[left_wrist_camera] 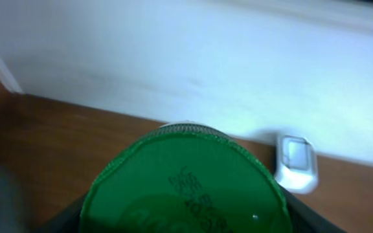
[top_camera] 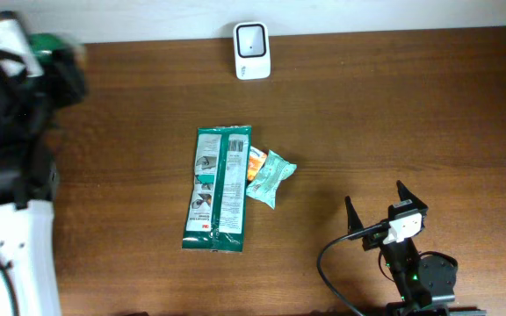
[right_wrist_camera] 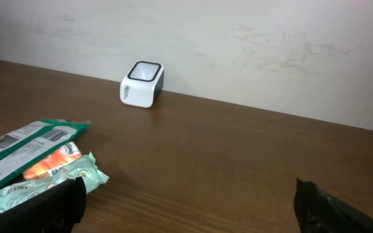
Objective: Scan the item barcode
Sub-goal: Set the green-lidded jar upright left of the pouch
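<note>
A dark wooden counter runs up to a plain white wall, and a small white scanner stands at the counter's far edge against that wall. The left pincer is lifted at the far left and appears to be pinching a green tub. The tub fills the gap between the two dark fingers, so only their edges show at the bottom corners of the wrist view. From this pincer the scanner lies ahead and off to the right, well apart. The tub shows a round, bright green face with a ribbed rim and some raised lettering, too blurred to read. No barcode can be seen on that face, so it probably sits on the side wall or the other end. The tub looks like stiff plastic, likely light, with a smooth curved wall that could slip or roll in a loose hold. A firm grip across the sides, leaving the label bare, would suit it best. The right pincer rests low near the counter's front edge with its fingers spread wide and nothing between them. Ahead of it and to its left lie a long green packet, a small mint packet and an orange packet, bunched together and touching.
</note>
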`<state>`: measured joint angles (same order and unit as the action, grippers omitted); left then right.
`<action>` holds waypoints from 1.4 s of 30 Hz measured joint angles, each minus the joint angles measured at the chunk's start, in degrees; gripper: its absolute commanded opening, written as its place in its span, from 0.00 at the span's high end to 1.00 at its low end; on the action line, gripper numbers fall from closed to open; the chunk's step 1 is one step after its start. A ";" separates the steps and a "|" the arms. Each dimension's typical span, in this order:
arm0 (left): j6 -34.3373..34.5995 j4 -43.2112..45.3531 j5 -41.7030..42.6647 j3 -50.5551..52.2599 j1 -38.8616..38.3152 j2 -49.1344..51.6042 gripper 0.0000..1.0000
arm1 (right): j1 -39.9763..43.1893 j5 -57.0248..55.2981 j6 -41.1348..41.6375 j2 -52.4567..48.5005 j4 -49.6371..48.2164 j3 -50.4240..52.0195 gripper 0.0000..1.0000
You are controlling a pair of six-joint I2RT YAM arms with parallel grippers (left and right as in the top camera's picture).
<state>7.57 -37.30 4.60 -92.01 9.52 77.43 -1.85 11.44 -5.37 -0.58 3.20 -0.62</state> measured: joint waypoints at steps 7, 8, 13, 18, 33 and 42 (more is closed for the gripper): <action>0.17 -7.56 0.09 -0.35 -12.85 18.93 0.40 | 0.00 0.00 -0.02 0.00 0.00 0.00 0.01; 0.17 -7.93 0.09 -0.35 -13.33 21.05 0.40 | 0.00 0.00 0.00 0.00 0.00 0.00 0.02; 0.17 -8.98 -0.07 -0.35 -15.04 33.09 0.38 | 0.00 0.00 0.02 0.00 0.00 0.00 0.02; 0.17 -9.03 -1.16 -0.35 -15.41 40.26 0.34 | 0.00 0.00 -0.02 0.00 0.00 0.00 0.02; 0.57 -26.29 -1.36 -20.55 -14.67 32.74 0.01 | 0.00 0.00 0.00 0.00 0.00 0.00 0.02; 6.60 -34.42 -1.55 -26.82 23.23 14.53 0.01 | 0.00 0.00 -0.02 0.00 0.00 0.00 0.02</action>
<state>14.17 -71.72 3.05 -118.83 32.75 91.96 -1.85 11.44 -5.39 -0.58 3.20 -0.62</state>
